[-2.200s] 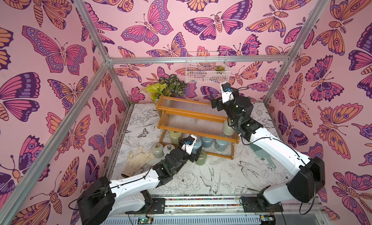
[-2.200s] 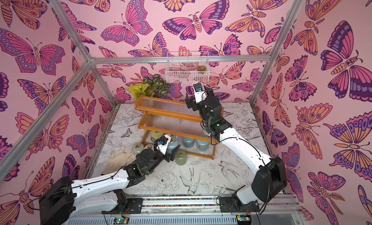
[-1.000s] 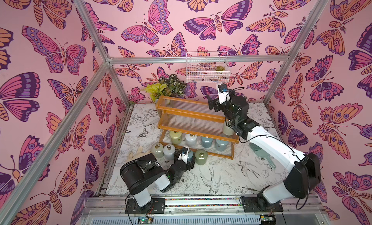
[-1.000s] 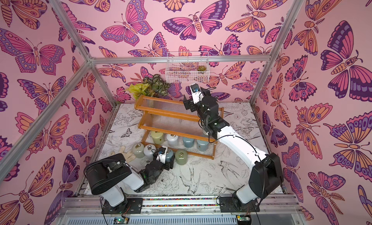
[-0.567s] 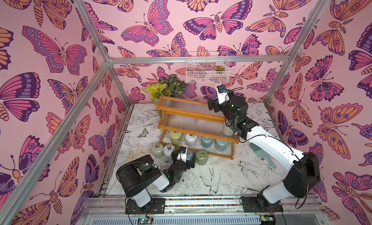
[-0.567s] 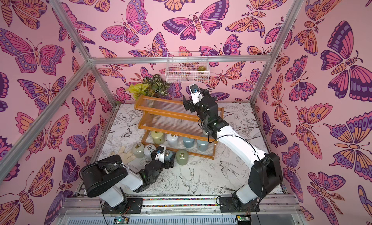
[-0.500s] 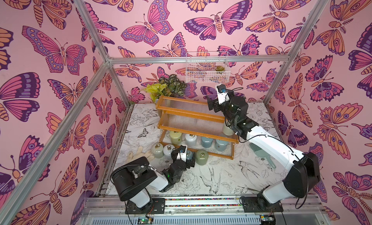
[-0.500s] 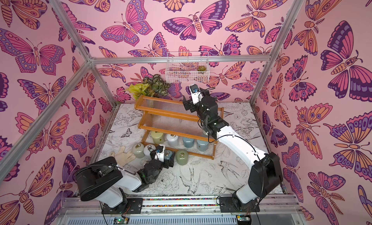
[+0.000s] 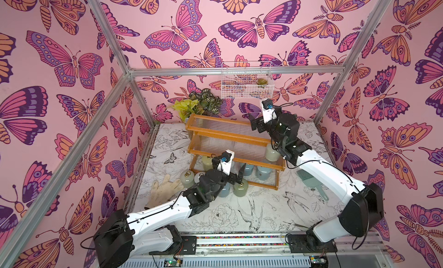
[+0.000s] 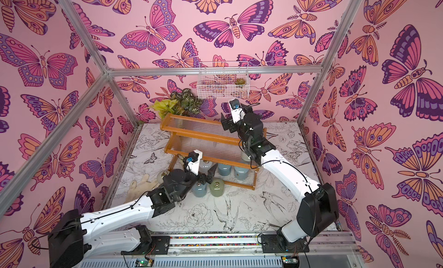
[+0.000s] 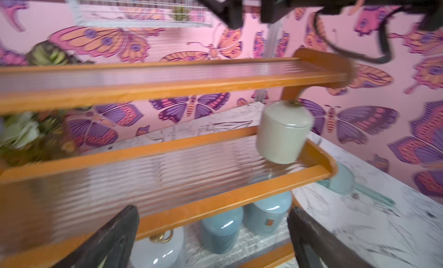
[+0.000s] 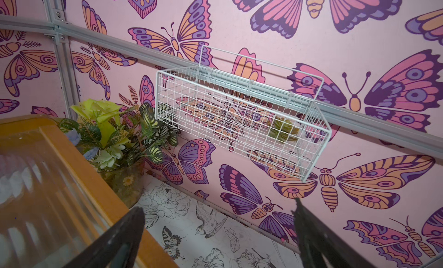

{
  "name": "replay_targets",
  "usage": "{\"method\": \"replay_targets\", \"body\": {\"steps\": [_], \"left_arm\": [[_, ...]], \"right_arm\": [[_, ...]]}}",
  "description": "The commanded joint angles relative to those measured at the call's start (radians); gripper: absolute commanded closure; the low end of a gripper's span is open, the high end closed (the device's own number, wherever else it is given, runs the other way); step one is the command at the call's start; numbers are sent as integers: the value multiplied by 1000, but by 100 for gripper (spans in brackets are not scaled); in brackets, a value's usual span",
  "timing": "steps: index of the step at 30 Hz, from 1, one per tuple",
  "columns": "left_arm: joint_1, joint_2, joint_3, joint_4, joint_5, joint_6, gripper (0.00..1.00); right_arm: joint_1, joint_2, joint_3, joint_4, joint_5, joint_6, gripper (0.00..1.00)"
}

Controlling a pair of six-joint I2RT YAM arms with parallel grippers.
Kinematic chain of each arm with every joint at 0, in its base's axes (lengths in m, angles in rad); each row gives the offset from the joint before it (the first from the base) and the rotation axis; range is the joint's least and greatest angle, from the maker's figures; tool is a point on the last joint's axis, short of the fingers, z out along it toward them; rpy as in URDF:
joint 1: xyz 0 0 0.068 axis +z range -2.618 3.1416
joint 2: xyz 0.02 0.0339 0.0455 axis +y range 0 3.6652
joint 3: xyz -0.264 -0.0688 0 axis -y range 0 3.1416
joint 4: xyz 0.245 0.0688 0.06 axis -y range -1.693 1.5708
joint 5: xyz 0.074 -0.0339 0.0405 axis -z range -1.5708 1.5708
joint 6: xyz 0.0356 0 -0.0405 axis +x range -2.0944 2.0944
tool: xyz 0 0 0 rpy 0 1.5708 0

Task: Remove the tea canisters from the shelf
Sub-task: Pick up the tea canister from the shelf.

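The shelf (image 9: 230, 135) (image 11: 167, 87) holds a cream tea canister (image 9: 272, 155) (image 11: 284, 132) on its middle tier. The bottom tier carries two blue ones (image 9: 262, 172) (image 11: 220, 233), a white one (image 11: 160, 250) and a pale yellow one (image 9: 207, 161). On the table in front stand a blue canister (image 10: 199, 189), a sage green one (image 10: 217, 187) and a pale one (image 9: 187, 178). My left gripper (image 9: 238, 175) (image 11: 213, 242) is open and empty just above the blue and green ones, facing the middle tier. My right gripper (image 9: 255, 125) (image 12: 215, 245) hangs open and empty over the shelf's top right end.
A white glove (image 9: 165, 190) lies left of the table canisters. A teal brush (image 9: 309, 183) lies right of the shelf. A vase of leaves (image 9: 199, 103) stands behind the shelf's left end, and a white wire basket (image 9: 247, 81) hangs on the back wall.
My left gripper opened, let go of the blue canister on the table beside the green one, and rose toward the shelf as the arm stretched out. The right arm barely moved.
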Motion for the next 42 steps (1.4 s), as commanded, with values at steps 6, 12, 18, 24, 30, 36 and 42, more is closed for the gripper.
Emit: {"method": "replay_targets", "body": {"steps": [6,12,18,24,30,36,42], "left_arm": [[120,173,189,-78,493,67,0],[120,318,285,-18,588,51,0],[91,402,290,114,534,65,0],[43,499,332,220,462,107,0],[19,587,417,241,421,150,0],[19,676,488,260,411,148,0],[19,731,524,300,419,139,0]], "right_arm": [[-48,-96,49,-40,-3,28,1],[-69,-100,97,-94,19,50,1],[-80,-73,118,-130,22,77,1],[-93,-35,144,-170,32,102,1],[-115,-25,141,-164,25,109,1],[-130,-29,115,-135,10,111,1],[-131,-31,101,-117,4,103,1]]}}
